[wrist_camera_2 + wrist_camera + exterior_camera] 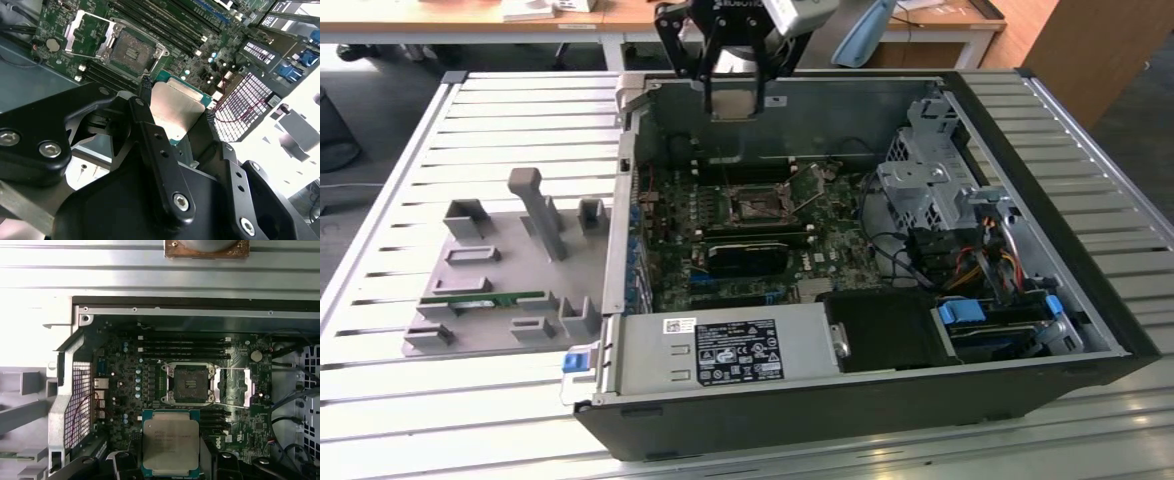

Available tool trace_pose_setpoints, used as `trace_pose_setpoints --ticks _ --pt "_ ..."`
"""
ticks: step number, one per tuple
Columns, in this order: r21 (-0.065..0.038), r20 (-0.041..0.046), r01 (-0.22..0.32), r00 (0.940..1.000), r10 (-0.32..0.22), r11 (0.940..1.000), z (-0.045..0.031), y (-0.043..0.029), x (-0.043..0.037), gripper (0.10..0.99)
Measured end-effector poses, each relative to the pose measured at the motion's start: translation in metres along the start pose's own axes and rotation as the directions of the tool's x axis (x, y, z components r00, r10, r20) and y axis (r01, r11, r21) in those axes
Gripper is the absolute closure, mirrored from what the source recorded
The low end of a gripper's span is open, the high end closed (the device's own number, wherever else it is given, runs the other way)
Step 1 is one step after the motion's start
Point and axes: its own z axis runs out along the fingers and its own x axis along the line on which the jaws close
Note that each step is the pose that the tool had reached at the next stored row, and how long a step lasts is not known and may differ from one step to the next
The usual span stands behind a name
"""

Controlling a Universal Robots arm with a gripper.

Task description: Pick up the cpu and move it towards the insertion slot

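Arm reaches down from above; end effector (175, 112) black, two fingers (150, 135) closed on the cpu (175, 112), held flat, raised.

You are looking, in the exterior view, at a work surface of pale grey slatted metal panels (414, 420) running across the scene. Beyond its far edge stands a wooden-topped desk (480, 25) on white legs, with papers (540, 8) lying on it. A brown wooden cabinet (1081, 45) rises at the exterior view's right. Grey floor (387, 62) shows beneath the desk. Even, bright light gives the slats soft reflections, strongest toward the near edge.
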Motion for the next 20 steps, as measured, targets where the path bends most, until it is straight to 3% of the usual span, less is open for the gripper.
trace_pose_setpoints --ticks 9,20 --pt "0.0 0.0 0.0 1.0 0.0 1.0 0.0003 0.0067 -0.0087 0.545" --pt "0.0 -0.0007 0.0 1.0 0.0 1.0 0.0007 0.01 -0.0323 0.545"
